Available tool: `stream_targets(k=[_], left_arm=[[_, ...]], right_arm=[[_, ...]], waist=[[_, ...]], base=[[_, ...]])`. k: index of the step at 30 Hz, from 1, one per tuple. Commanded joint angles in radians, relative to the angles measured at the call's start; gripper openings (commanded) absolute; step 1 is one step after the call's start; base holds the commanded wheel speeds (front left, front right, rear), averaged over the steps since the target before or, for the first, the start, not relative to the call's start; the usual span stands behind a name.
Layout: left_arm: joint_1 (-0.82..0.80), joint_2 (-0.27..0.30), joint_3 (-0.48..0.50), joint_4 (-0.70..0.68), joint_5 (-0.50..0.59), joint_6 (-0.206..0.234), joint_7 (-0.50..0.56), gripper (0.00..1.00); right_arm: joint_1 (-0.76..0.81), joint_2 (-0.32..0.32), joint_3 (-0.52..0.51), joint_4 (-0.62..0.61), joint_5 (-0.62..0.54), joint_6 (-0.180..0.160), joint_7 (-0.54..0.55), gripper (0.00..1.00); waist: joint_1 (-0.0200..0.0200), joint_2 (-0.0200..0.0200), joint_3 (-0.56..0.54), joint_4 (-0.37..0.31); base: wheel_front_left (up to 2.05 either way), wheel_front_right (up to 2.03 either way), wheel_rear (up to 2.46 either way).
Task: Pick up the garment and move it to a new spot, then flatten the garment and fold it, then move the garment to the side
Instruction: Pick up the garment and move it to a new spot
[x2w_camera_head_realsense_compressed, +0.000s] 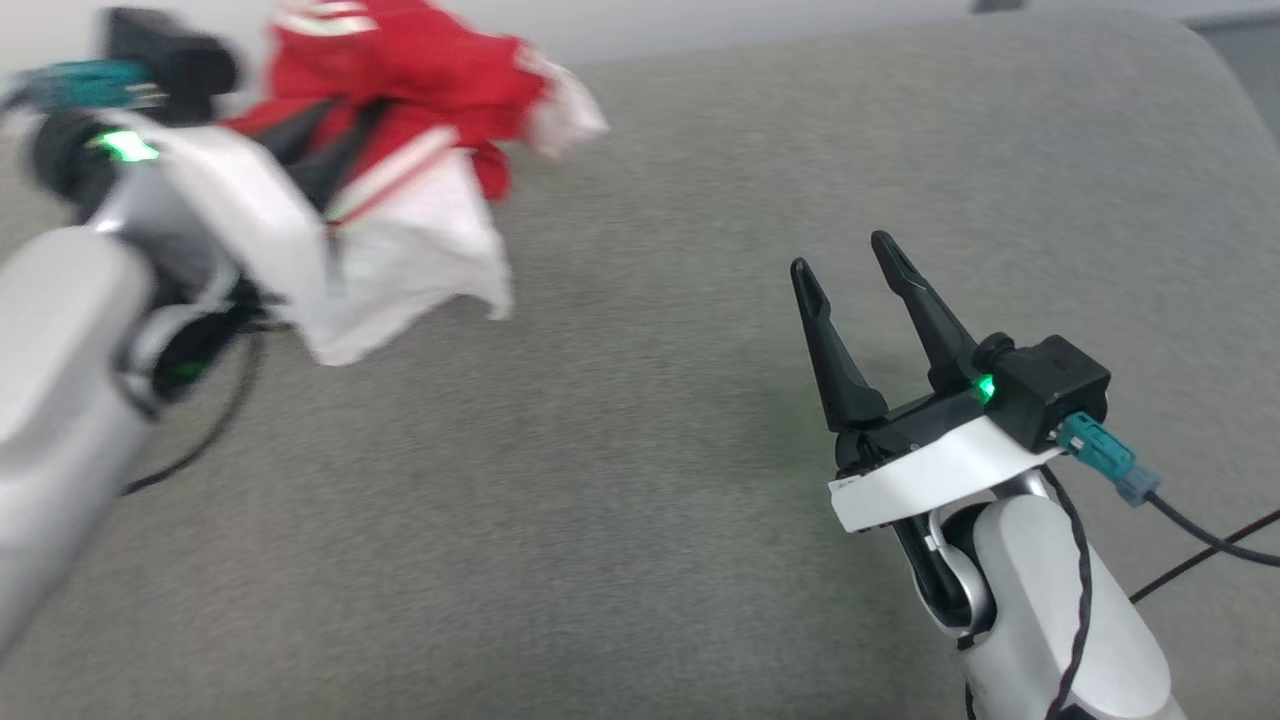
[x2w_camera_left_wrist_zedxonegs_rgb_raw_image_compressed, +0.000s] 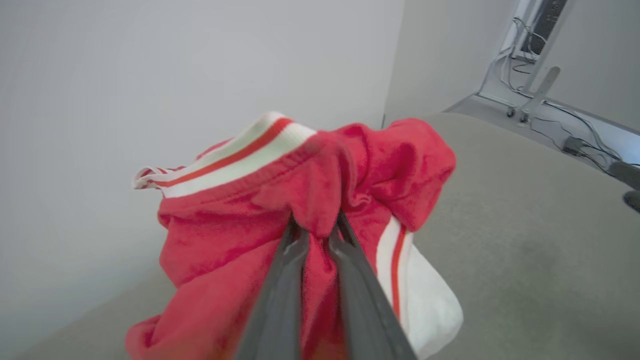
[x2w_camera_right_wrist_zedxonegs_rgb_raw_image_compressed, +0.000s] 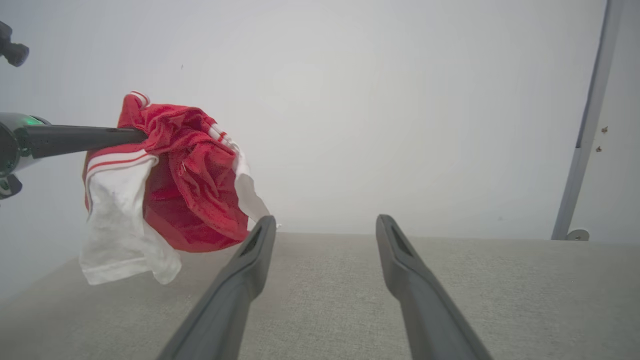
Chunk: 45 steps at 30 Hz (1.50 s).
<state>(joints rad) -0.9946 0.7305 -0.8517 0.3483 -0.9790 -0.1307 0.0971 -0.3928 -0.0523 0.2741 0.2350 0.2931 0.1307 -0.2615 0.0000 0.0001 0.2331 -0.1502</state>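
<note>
The garment (x2w_camera_head_realsense_compressed: 400, 130), bright red with white sleeves and striped trim, hangs bunched in the air at the upper left of the head view. My left gripper (x2w_camera_left_wrist_zedxonegs_rgb_raw_image_compressed: 317, 225) is shut on a fold of the garment (x2w_camera_left_wrist_zedxonegs_rgb_raw_image_compressed: 310, 200), its fingertips buried in the red cloth. Seen from the right wrist, the garment (x2w_camera_right_wrist_zedxonegs_rgb_raw_image_compressed: 175, 190) dangles clear of the grey surface with a white sleeve drooping lowest, and the left gripper's fingers (x2w_camera_right_wrist_zedxonegs_rgb_raw_image_compressed: 85, 137) reach into it from the left. My right gripper (x2w_camera_head_realsense_compressed: 850, 255) stands open at the lower right, nothing between its fingers (x2w_camera_right_wrist_zedxonegs_rgb_raw_image_compressed: 252, 250).
A wide grey fabric surface (x2w_camera_head_realsense_compressed: 650, 450) spreads under both arms. A pale wall (x2w_camera_right_wrist_zedxonegs_rgb_raw_image_compressed: 350, 100) rises behind its far edge. Cables and a stand (x2w_camera_left_wrist_zedxonegs_rgb_raw_image_compressed: 540, 85) lie on the floor beyond the surface's right end.
</note>
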Motion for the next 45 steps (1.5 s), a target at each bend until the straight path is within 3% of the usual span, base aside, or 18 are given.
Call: stream_targets(k=[1, 9, 13, 17, 20, 24, 34, 39, 41, 43, 44, 45], left_arm=[[-0.039, -0.034, -0.037, -0.018, 0.008, 0.001, 0.007, 0.0], [-0.178, -0.221, -0.281, 0.026, 0.007, 0.001, -0.022, 0.0], [-0.19, -0.241, -0.373, 0.081, -0.014, 0.002, -0.022, 0.0], [-0.16, -0.216, -0.423, 0.142, -0.008, 0.002, 0.005, 0.0], [-0.124, -0.178, -0.43, 0.164, 0.105, 0.002, 0.084, 0.0], [-0.099, -0.152, -0.428, 0.127, 0.158, 0.002, 0.205, 0.0], [-0.05, -0.104, -0.442, 0.107, 0.202, 0.001, 0.432, 0.0], [-0.028, -0.076, -0.453, 0.125, 0.179, 0.003, 0.486, 0.0], [-0.036, -0.069, -0.454, 0.132, 0.165, 0.003, 0.451, 0.02], [-0.051, -0.07, -0.452, 0.133, 0.157, 0.005, 0.426, 0.46], [-0.059, -0.068, -0.45, 0.13, 0.166, 0.005, 0.411, 0.58], [-0.07, -0.068, -0.446, 0.131, 0.17, 0.005, 0.394, 0.87]], right_arm=[[0.014, 0.001, -0.002, -0.006, 0.016, 0.0, -0.005, 1.0], [0.007, 0.001, -0.041, -0.039, 0.057, 0.0, -0.005, 1.0], [0.016, 0.002, -0.052, -0.052, 0.074, 0.0, -0.005, 1.0], [0.024, 0.002, -0.054, -0.059, 0.097, 0.0, -0.005, 1.0], [0.03, 0.002, -0.052, -0.07, 0.118, 0.0, -0.005, 1.0], [0.029, 0.001, -0.045, -0.078, 0.14, 0.0, -0.005, 1.0], [0.024, 0.001, -0.018, -0.093, 0.197, 0.0, -0.005, 1.0], [0.023, 0.001, -0.018, -0.099, 0.212, 0.0, -0.005, 1.0], [0.027, 0.002, -0.023, -0.1, 0.211, 0.0, -0.005, 1.0], [0.03, 0.001, -0.032, -0.095, 0.201, 0.0, -0.005, 1.0], [0.028, 0.001, -0.032, -0.091, 0.193, 0.0, -0.005, 1.0], [0.026, 0.001, -0.034, -0.085, 0.188, 0.0, -0.005, 1.0]], waist=[[0.0, -0.0001, 0.02, -0.069], [0.0, -0.0001, 0.071, -0.204], [0.0, -0.0001, 0.083, -0.24], [0.0, -0.0001, 0.093, -0.278], [0.0, -0.0001, 0.108, -0.3], [0.0, -0.0001, 0.128, -0.322], [0.0, -0.0001, 0.192, -0.4], [0.0, -0.0001, 0.217, -0.423], [0.0, -0.0001, 0.217, -0.421], [0.0, -0.0001, 0.214, -0.409], [0.0, -0.0001, 0.21, -0.4], [0.0, -0.0001, 0.204, -0.39]], base=[[0.0, 0.0, 0.0], [0.0, 0.0, 0.0], [0.0, 0.0, 0.0], [0.0, 0.0, 0.0], [0.0, 0.0, 0.0], [0.0, 0.0, 0.0], [0.0, 0.0, 0.0], [0.0, 0.0, 0.0], [0.0, 0.0, 0.0], [0.0, 0.0, 0.0], [0.0, 0.0, 0.0], [0.0, 0.0, 0.0]])
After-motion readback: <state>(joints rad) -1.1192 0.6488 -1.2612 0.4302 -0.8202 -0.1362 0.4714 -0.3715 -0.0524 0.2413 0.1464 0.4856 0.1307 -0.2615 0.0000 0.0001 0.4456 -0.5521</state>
